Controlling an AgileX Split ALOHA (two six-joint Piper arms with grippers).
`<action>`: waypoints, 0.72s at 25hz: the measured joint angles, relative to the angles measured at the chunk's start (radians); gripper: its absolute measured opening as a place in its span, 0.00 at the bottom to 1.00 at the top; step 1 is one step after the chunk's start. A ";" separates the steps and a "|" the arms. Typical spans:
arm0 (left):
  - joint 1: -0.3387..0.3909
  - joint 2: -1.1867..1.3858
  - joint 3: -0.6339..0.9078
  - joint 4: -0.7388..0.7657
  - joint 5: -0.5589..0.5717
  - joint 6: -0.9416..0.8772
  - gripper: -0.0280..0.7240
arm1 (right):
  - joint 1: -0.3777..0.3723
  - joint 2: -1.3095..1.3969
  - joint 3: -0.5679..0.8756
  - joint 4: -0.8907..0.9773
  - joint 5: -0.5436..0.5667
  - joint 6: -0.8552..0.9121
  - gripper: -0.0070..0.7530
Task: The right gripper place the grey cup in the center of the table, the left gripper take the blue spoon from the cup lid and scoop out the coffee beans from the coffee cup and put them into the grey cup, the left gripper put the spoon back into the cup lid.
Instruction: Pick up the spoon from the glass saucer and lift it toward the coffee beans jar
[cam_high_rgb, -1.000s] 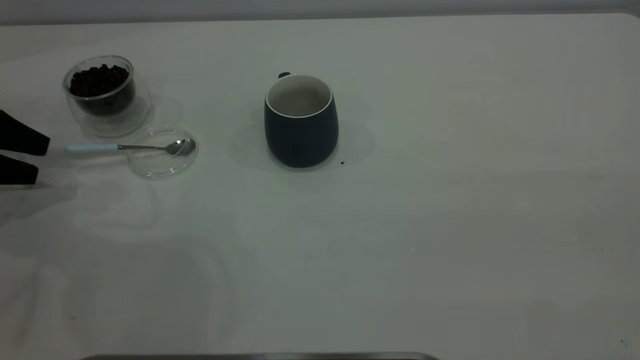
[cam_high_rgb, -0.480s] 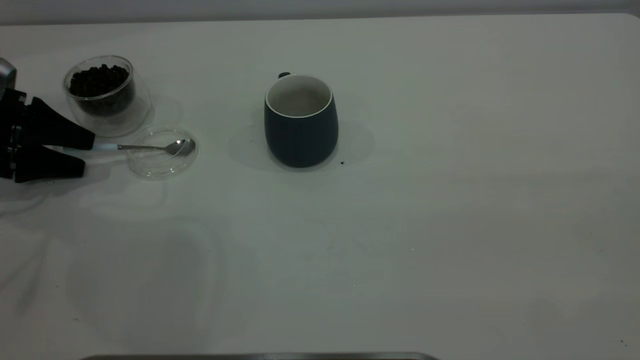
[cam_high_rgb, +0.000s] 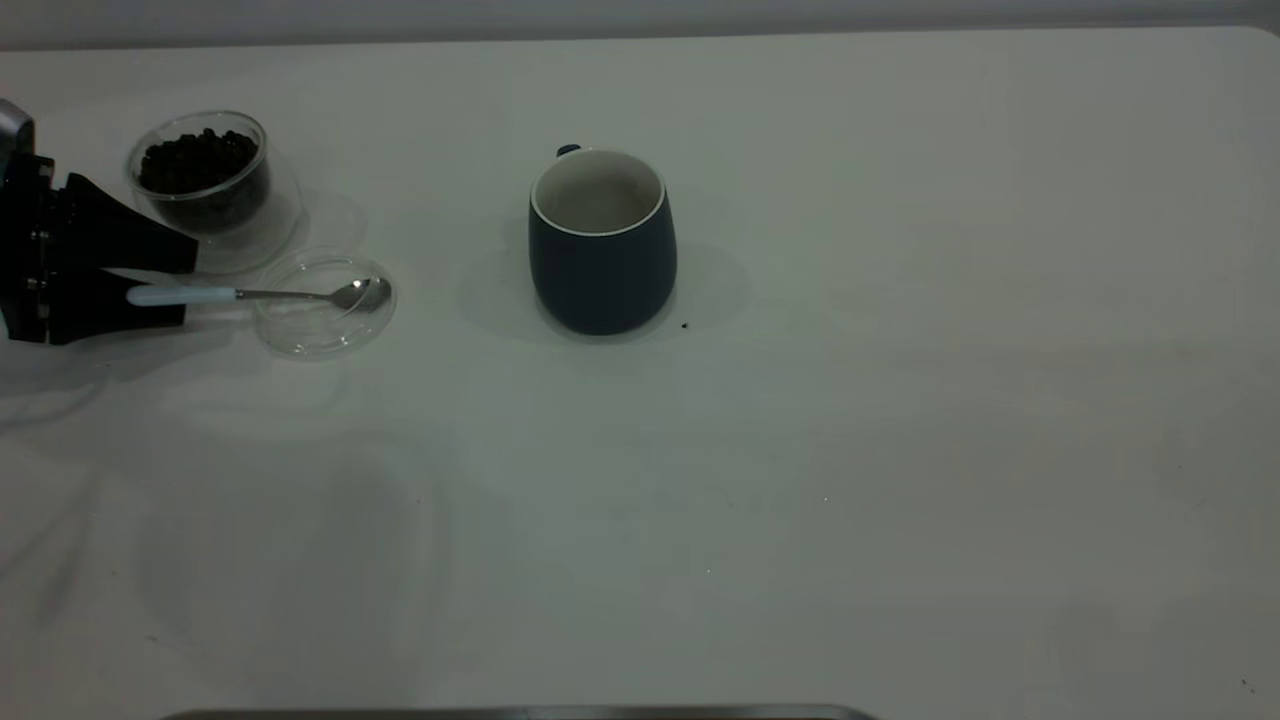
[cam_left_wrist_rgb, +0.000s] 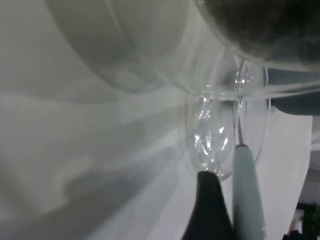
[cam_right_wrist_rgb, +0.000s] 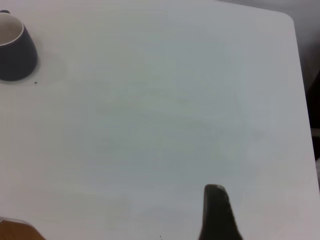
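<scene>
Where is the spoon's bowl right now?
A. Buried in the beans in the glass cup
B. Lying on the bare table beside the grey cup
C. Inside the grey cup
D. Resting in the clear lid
D: the spoon lies with its steel bowl in the lid, its pale handle between the open fingers of the left gripper.

Count on the table (cam_high_rgb: 900, 450): one grey cup (cam_high_rgb: 602, 270), one coffee cup (cam_high_rgb: 205, 190) holding many coffee beans (cam_high_rgb: 198, 160), too many to count. One cup lid (cam_high_rgb: 322, 320). One blue spoon (cam_high_rgb: 250, 294). One stray bean (cam_high_rgb: 684, 325) beside the grey cup. One left gripper (cam_high_rgb: 180, 290) in the exterior view.
</scene>
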 joint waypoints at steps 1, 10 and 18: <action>0.000 0.000 0.000 -0.001 0.006 0.000 0.84 | 0.000 0.000 0.000 0.000 0.000 0.000 0.62; 0.000 0.000 0.000 0.001 0.026 -0.034 0.77 | 0.000 0.000 0.000 0.000 0.000 0.000 0.62; 0.000 0.000 0.000 0.001 0.025 -0.038 0.45 | 0.000 0.000 0.000 0.000 0.000 0.000 0.62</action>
